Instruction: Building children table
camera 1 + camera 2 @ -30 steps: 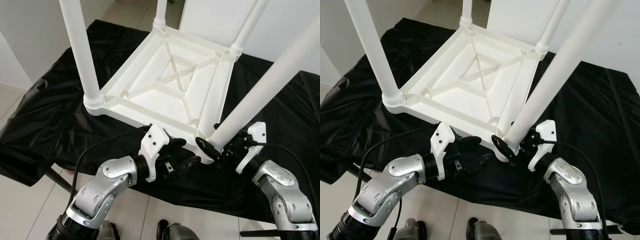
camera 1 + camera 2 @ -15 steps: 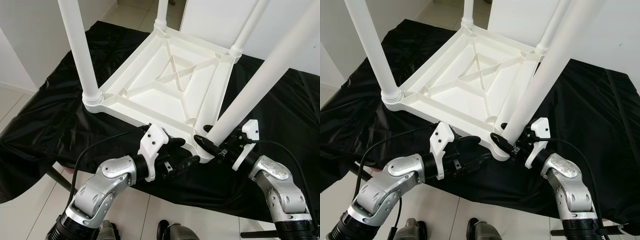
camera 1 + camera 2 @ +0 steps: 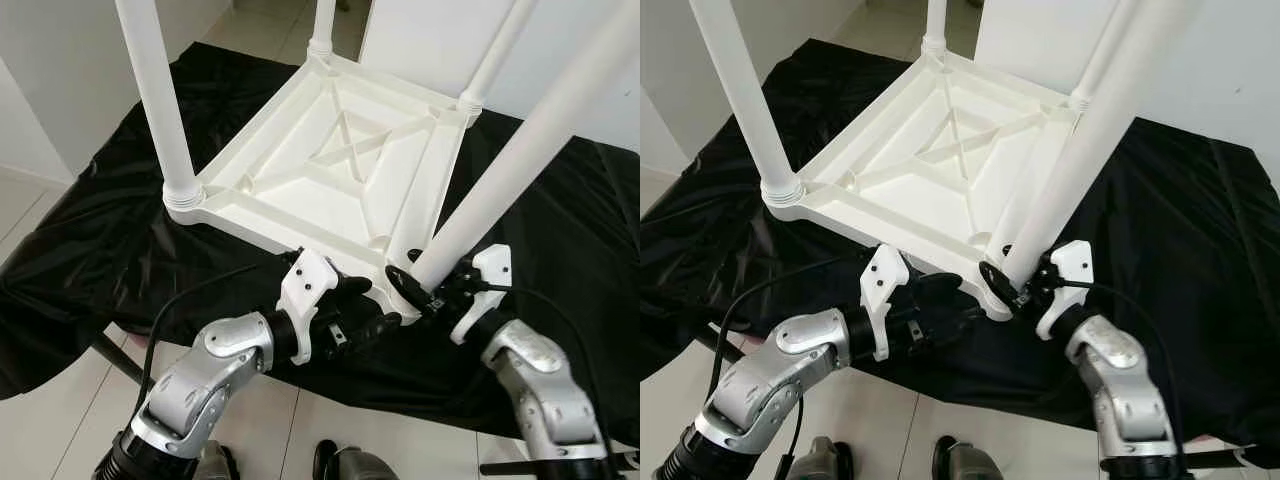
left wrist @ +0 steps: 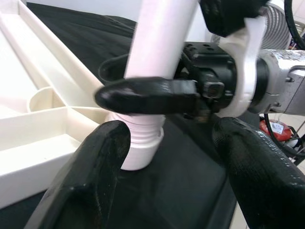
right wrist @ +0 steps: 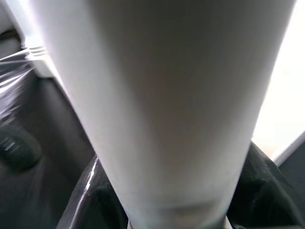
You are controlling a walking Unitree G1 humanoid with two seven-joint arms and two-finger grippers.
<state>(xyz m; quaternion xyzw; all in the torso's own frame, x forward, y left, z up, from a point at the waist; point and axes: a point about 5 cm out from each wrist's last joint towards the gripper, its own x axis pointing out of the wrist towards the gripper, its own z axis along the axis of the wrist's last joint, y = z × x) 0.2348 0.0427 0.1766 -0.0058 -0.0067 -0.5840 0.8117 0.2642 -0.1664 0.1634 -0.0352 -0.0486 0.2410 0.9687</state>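
Observation:
A white children's table (image 3: pixel 340 170) lies upside down on a black cloth, with three white legs standing up from its corners. The fourth leg (image 3: pixel 510 170) leans over the near right corner, and my right gripper (image 3: pixel 420 290) is shut on its lower part. In the left wrist view the leg's threaded end (image 4: pixel 140 148) sits at the corner socket, a right finger (image 4: pixel 147 95) lying across it. My left gripper (image 3: pixel 365 310) stands open just in front of that corner, its two fingers (image 4: pixel 90 176) either side of the leg's foot.
The black cloth (image 3: pixel 110 230) covers the whole work surface and hangs over the near edge. Pale tiled floor (image 3: pixel 40 420) lies below and to the left, a white wall behind. A fan (image 4: pixel 286 28) stands off past the right arm.
My right gripper has moved a little leftwards, the leg's lower end still at the near right corner socket, and the leg stands steeper. The left gripper has stayed where it was.

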